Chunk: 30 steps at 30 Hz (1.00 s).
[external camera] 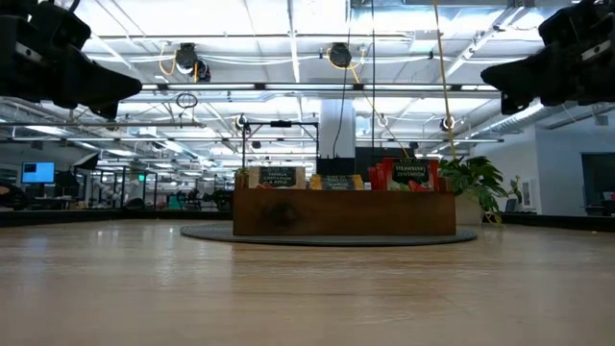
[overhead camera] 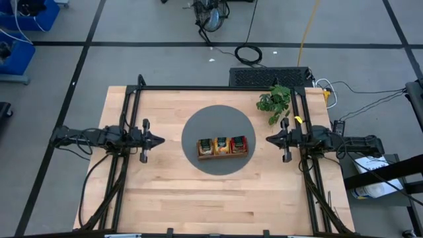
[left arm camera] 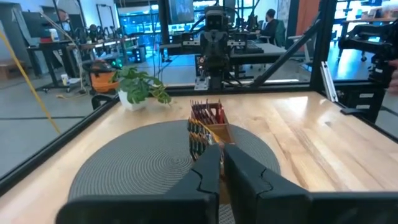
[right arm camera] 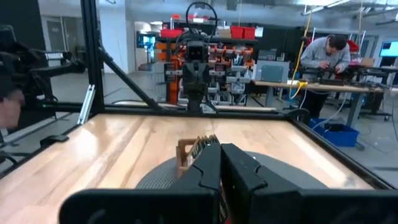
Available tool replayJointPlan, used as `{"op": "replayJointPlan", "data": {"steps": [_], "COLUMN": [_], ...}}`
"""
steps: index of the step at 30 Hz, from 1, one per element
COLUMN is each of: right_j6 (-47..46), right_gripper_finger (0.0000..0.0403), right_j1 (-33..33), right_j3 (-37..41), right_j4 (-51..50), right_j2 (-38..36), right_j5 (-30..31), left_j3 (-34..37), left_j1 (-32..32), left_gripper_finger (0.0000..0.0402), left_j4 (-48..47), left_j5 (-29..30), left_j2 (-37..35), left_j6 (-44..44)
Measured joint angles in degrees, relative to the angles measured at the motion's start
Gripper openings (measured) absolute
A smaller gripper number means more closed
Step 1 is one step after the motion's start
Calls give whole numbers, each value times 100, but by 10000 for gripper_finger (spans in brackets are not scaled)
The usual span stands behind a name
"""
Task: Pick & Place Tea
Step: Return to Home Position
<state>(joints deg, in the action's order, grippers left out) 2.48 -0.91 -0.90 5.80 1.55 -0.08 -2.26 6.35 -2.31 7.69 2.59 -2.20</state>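
Midway between left claw point(overhead camera: 161, 139) and right claw point(overhead camera: 268, 139), finding tea point(overhead camera: 223, 144) filed upright in the tray point(overhead camera: 223, 157). Noting both claws pinched narrow, gripping nothing, hovering clear, seemingly for a finished job.

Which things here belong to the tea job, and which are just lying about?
Job: small flat square tea sachets, green, orange-yellow and red, in the long brown three-compartment wooden tray; left pincer and right pincer, both shut, off to either side.
Lying about: round grey mat under the tray; small green leafy plant.
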Motion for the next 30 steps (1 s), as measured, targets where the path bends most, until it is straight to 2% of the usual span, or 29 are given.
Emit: {"op": "replayJointPlan", "data": {"steps": [7, 30], "right_j6": [14, 13], "right_gripper_finger": [0, 0], "right_j1": [0, 0], "right_j3": [1, 3], "right_j4": [-7, -9], "right_j2": [3, 1], "right_j5": [0, 0], "left_j3": [15, 17], "left_j1": [0, 0], "left_gripper_finger": [44, 47], "left_j4": [113, 235], "left_j5": [20, 25], "left_j2": [2, 2], "left_j6": [20, 17]}}
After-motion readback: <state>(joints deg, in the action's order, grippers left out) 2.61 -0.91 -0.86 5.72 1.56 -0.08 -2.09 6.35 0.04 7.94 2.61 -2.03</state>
